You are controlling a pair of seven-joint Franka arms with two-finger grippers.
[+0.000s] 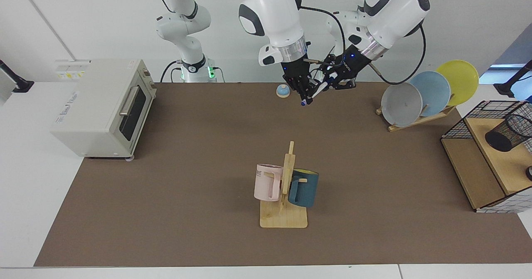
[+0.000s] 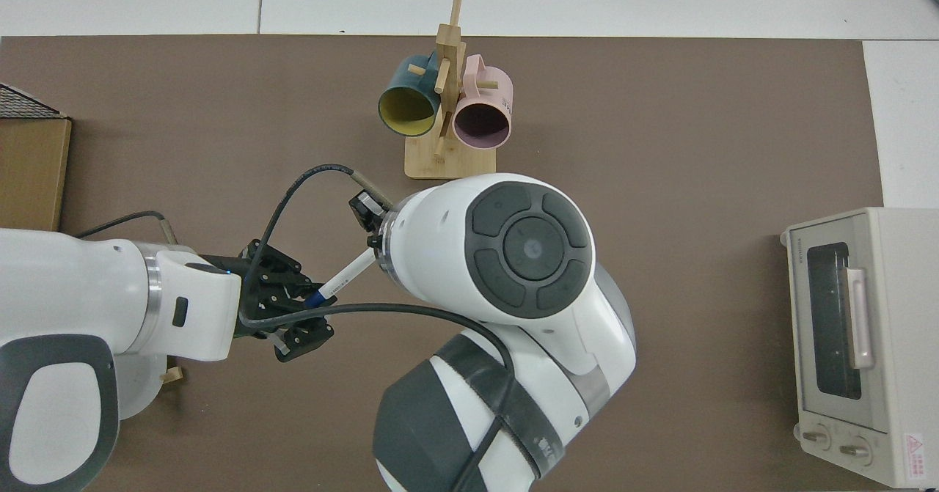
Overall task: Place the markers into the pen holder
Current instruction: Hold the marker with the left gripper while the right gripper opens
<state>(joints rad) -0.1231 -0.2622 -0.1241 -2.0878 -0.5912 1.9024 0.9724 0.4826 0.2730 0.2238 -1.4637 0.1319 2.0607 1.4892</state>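
Marker [image 1: 316, 91] hangs mid-air above the desk's back edge, light, stiff, slick-barrelled, right end effector [image 1: 306, 94] pinching its lower barrel, left end effector [image 1: 335, 80] closed around the capped end, pen holder [image 1: 508, 132] well apart; best gripped mid-barrel.

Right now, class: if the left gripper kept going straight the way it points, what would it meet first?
The marker: the left gripper points at its blue end, which the right gripper holds above the table. Contact is hard to judge.
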